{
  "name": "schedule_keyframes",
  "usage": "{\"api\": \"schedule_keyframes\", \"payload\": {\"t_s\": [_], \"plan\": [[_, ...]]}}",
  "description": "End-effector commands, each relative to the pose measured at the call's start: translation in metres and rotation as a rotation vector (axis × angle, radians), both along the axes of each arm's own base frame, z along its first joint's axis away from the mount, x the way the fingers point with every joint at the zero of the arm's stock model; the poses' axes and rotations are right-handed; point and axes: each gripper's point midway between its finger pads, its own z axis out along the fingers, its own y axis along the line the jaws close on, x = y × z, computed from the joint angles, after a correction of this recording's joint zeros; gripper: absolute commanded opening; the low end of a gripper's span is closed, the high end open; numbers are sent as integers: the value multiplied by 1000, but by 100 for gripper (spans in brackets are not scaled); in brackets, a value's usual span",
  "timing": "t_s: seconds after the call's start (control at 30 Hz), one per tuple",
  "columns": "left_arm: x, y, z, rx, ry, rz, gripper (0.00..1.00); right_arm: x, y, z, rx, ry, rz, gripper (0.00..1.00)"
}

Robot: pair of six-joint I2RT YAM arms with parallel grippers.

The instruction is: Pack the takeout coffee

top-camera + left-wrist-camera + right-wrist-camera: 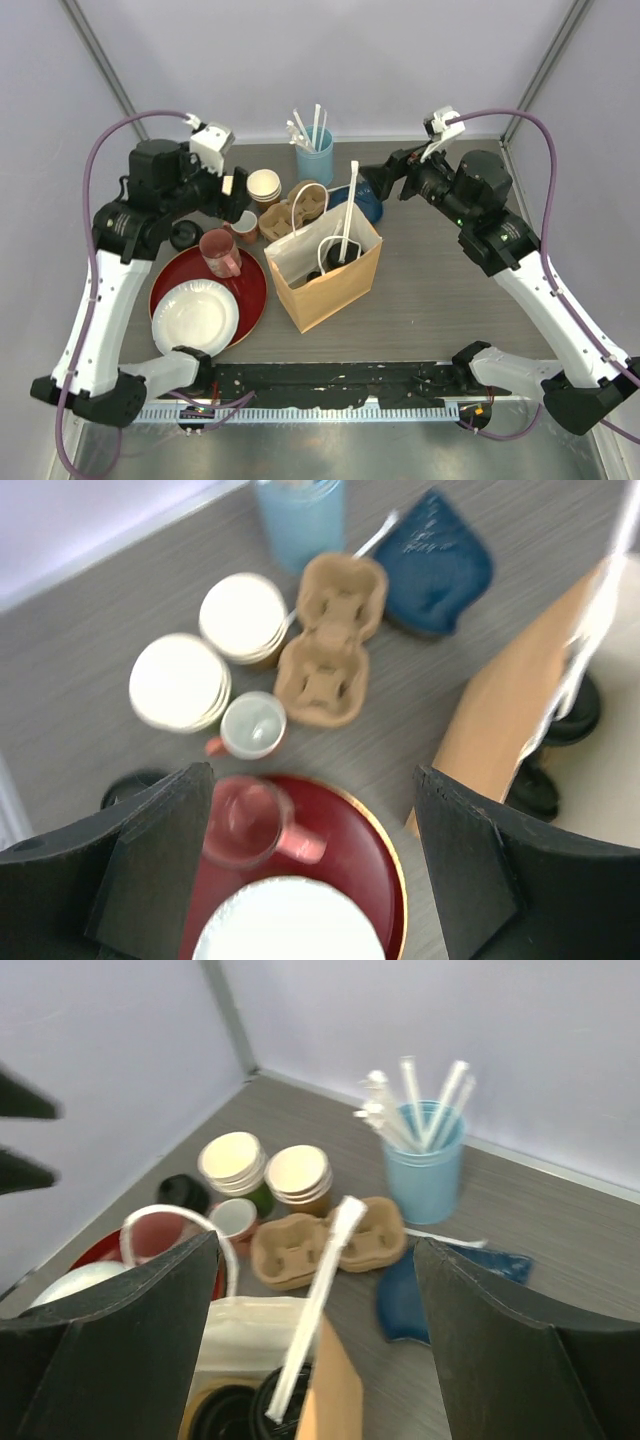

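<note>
We find two cups inside the open bag [340,288] at the centre of the bench [450,310]. The first cup [336,256] and the second cup [314,272] show only their black lids, close together. The bag walls hide their sides. A white straw [350,208] stands tilted in the bag beside the first cup.

A small stack of loose black lids lies on the bench at the far-left rim of the red plate [250,290], just beside the pink mug [220,252].

The left gripper [310,785] is spread wide and holds nothing. It hangs above the mug and the plate's far edge, and its fingers [160,850] touch no object.

The right gripper [318,1250] is likewise spread wide and empty. It hangs above the bag's far-right side, clear of the bag and the straw.
</note>
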Motion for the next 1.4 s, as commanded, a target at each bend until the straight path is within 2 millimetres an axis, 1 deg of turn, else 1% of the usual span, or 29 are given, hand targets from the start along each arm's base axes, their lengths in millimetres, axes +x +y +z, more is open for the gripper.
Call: {"api": "schedule_keyframes", "payload": {"t_s": [0.0,0.03,0.07,0.1,0.13,0.17,0.2,0.23,0.27,0.3,0.33,0.37,0.4,0.43,0.47,0.5,0.53,0.57,0.6,0.63,0.67,0.7,0.73,0.77,0.83,0.9,1.1,1.23,1.37], "plan": [[-15,47,-16,37,-46,155,85,23,-63,10,-36,-46,-348,85],[-27,55,-14,23,-76,177,85,34,-88,-2,-55,-22,-489,86],[-29,64,-33,30,-49,214,85,37,-100,-11,-70,-7,-547,86],[-33,71,-39,26,-51,246,86,40,-111,-19,-79,8,-604,86],[-36,76,-44,25,-60,263,86,45,-125,-38,-104,41,-661,86],[-43,85,-54,21,-80,297,87,47,-136,-47,-107,59,-710,86],[-45,92,-59,22,-91,328,87,49,-142,-55,-102,77,-730,86],[-48,97,-63,23,-104,352,88,50,-146,-77,-124,113,-745,86],[-53,104,-77,26,-101,380,90,52,-156,-87,-133,129,-782,86],[-51,106,-77,19,-129,395,90,52,-161,-95,-136,134,-802,86],[-52,108,-83,19,-134,402,91,50,-167,-117,-162,168,-829,86],[-54,116,-97,33,-133,435,93,49,-175,-125,-167,178,-858,86],[-52,116,-99,28,-154,440,93,47,-182,-128,-159,170,-894,86],[-50,117,-104,24,-161,441,93,44,-188,-148,-187,191,-914,87],[-50,118,-124,34,-136,444,94,42,-192,-155,-193,189,-931,87],[-51,118,-127,29,-151,444,95,41,-198,-154,-177,162,-964,87],[-47,118,-126,20,-185,444,95,35,-203,-172,-191,172,-979,88],[-46,120,-147,32,-158,452,96,33,-204,-178,-185,167,-985,88],[-45,121,-150,28,-174,460,96,34,-204,-174,-144,133,-989,88],[-42,123,-153,27,-188,475,97,30,-205,-190,-154,143,-987,88],[-41,128,-167,41,-174,503,100,29,-205,-194,-152,139,-987,88],[-40,131,-173,51,-175,514,100,29,-206,-195,-138,126,-991,88],[-37,133,-172,50,-202,525,100,27,-209,-208,-154,140,-1005,88],[-37,137,-186,68,-186,543,100,27,-210,-213,-153,145,-1018,88],[-36,139,-196,69,-192,555,100,24,-219,-222,-146,153,-1076,88],[-32,140,-192,59,-226,565,100,25,-223,-228,-97,163,-1123,89],[-32,138,-204,55,-201,558,100,15,-236,-261,-56,175,-1209,89],[-31,140,-207,62,-203,568,100,16,-230,-260,-21,155,-1172,89],[-32,143,-206,57,-212,580,100,14,-233,-259,-7,139,-1182,89]]}}
